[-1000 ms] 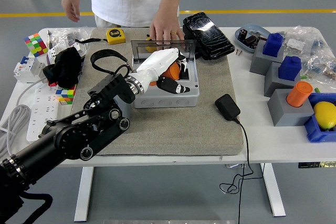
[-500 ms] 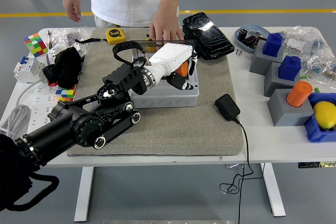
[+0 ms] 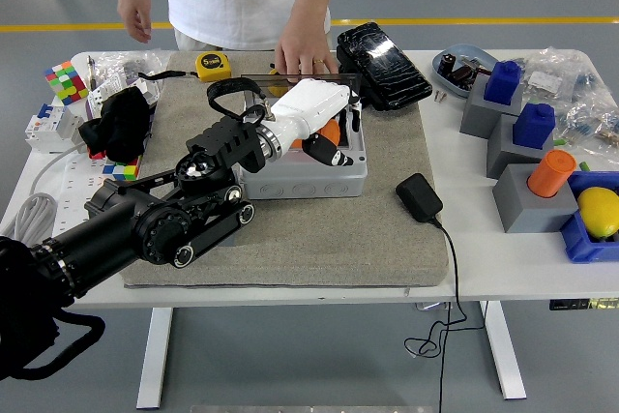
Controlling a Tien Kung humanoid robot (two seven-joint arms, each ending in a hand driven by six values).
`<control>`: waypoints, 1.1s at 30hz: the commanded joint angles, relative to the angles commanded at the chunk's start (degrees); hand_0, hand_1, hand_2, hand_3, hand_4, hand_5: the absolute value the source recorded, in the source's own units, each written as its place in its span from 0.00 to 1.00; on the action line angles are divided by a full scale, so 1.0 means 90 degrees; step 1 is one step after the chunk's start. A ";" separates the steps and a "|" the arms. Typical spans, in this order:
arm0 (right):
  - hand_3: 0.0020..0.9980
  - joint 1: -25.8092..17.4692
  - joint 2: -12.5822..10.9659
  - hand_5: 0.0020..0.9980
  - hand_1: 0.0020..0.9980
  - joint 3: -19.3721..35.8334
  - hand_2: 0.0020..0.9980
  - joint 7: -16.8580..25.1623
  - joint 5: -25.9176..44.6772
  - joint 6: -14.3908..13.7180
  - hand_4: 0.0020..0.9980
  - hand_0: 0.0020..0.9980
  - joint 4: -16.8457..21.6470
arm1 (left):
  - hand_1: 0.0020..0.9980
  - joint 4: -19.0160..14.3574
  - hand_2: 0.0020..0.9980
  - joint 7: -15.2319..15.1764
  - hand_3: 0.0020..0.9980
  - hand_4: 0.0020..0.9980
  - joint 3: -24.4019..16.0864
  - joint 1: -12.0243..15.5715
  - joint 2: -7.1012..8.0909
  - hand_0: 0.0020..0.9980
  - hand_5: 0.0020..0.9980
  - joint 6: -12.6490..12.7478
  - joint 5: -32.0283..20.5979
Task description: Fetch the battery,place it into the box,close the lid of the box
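Grey mat (image 3: 387, 229), left robot hand (image 3: 324, 128) now lower over box (image 3: 305, 173)

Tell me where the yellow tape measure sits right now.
In the head view, the yellow tape measure lies at the table's far left-centre, left of the person's hand and behind the grey box.

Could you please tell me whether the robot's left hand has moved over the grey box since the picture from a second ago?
Yes. The left hand has moved toward the far rim of the grey box, nearer the person's hand.
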 joint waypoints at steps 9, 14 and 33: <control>0.55 -0.0013 -0.0002 0.47 0.60 0.0004 0.59 -0.0006 0.0008 0.0002 0.93 0.55 -0.0006 | 0.87 -0.0120 0.95 -0.0047 0.87 1.00 -0.0106 0.0064 0.0000 0.80 0.25 0.0033 0.0090; 0.55 -0.0009 0.0008 0.47 0.60 0.0019 0.59 -0.0002 -0.0003 0.0000 0.93 0.55 0.0000 | 0.87 -0.0233 0.95 -0.0046 0.88 1.00 -0.0172 0.0147 0.0000 0.79 0.25 0.0029 0.0054; 0.55 -0.0005 0.0023 0.48 0.60 0.0035 0.59 -0.0004 -0.0002 -0.0005 0.93 0.55 -0.0003 | 0.86 -0.0564 0.93 -0.0154 0.86 1.00 -0.1532 0.0398 0.0000 0.84 0.28 0.0115 0.0145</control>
